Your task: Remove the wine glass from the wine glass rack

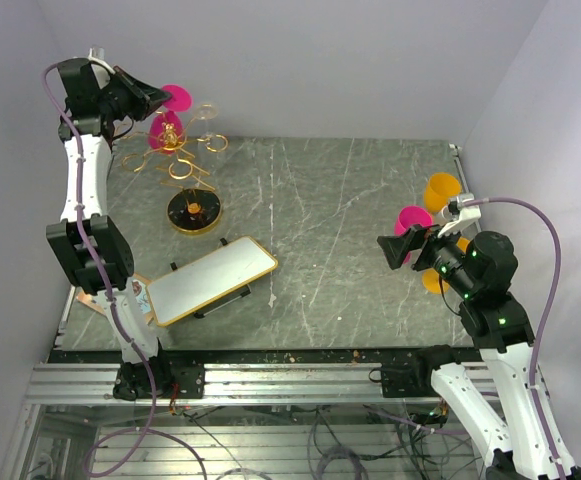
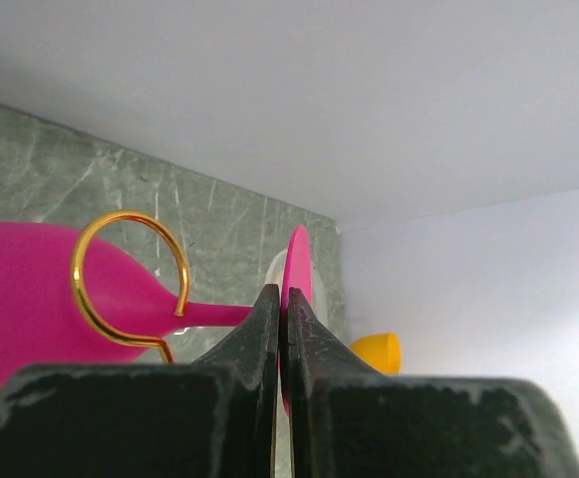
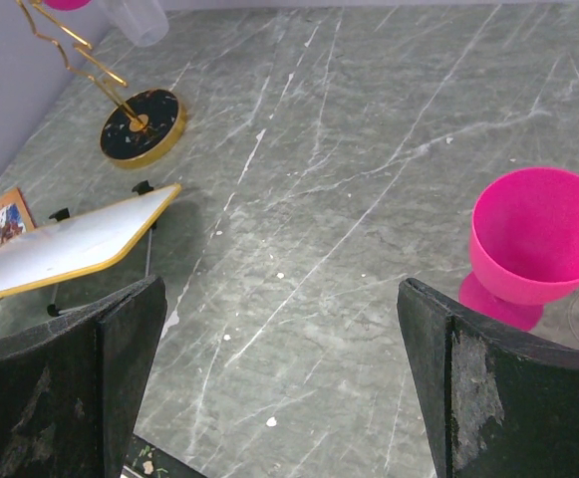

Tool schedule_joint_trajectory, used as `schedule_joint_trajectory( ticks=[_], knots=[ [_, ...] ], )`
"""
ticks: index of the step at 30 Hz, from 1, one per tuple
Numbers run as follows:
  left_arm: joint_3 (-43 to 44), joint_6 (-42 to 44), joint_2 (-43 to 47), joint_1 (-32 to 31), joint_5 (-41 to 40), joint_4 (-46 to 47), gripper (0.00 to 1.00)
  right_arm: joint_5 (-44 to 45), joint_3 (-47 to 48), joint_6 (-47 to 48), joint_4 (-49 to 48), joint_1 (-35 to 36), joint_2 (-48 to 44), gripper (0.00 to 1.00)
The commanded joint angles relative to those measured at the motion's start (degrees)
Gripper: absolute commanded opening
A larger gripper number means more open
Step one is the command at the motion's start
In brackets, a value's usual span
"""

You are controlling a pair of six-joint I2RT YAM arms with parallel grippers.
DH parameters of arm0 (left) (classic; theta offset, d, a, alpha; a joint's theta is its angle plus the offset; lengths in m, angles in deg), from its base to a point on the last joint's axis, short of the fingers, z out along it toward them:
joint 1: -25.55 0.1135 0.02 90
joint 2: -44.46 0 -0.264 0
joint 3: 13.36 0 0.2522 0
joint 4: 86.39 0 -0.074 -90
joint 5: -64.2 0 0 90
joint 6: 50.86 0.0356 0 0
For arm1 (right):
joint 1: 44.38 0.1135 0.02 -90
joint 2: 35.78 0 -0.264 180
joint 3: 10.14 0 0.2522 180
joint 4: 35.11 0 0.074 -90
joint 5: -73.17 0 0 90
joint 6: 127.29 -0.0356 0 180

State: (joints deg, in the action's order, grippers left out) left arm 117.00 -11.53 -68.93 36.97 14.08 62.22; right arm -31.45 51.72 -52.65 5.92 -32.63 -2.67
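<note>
Top view: left gripper (image 1: pixel 158 100) is up at the wine glass rack (image 1: pixel 194 212) in the far-left corner, on the pink wine glass (image 1: pixel 161 135); right gripper (image 1: pixel 395 250) is well apart, near a second pink glass (image 1: pixel 413 220). L wrist: fingers (image 2: pixel 259 339) pinched tight on the glass's foot, stem behind a gold ring loop (image 2: pixel 130 213). R wrist: jaws wide apart w/ nothing between, over the table (image 3: pixel 319 149).

The left arm reaches to the upper left, its left gripper (image 1: pixel 163 100) pinching the wine glass (image 2: pixel 40 299); the right gripper (image 1: pixel 387 250), mid-right, gapes wide.

Robot lab cell: bare walls (image 1: pixel 320 60), aluminium frame (image 1: pixel 290 381), loose cables (image 1: pixel 350 440).
</note>
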Motion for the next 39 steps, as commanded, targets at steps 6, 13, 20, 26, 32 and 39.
schedule_joint_trajectory(
  ticks=[6, 13, 20, 26, 32, 39],
  knots=[
    [1.3, -8.5, -1.1, -1.0, 5.8, 10.2, 0.07, 0.1, -0.5, 0.7, -1.2, 0.4, -0.7, 1.00],
    [2.6, -16.7, -3.2, -0.9, 7.8, 19.1, 0.07, 0.1, -0.5, 0.7, -1.3, 0.4, -0.9, 1.00],
    [7.7, -22.9, -5.1, -0.5, 6.6, 25.8, 0.07, 0.3, -0.5, 0.7, -1.2, 0.4, -0.9, 1.00],
    [8.7, -29.2, -4.0, 0.0, 6.7, 37.6, 0.07, 0.2, -0.5, 0.7, -1.3, 0.4, -0.7, 1.00],
    [7.4, -31.3, 0.4, 0.4, 6.8, 45.1, 0.07, -0.3, -0.5, 0.6, -1.5, 0.3, -0.3, 1.00],
    [-5.8, -49.9, 9.1, -0.1, 9.1, 72.6, 0.07, -2.0, 0.5, -0.2, -0.9, 0.4, 1.9, 1.00]
  ],
)
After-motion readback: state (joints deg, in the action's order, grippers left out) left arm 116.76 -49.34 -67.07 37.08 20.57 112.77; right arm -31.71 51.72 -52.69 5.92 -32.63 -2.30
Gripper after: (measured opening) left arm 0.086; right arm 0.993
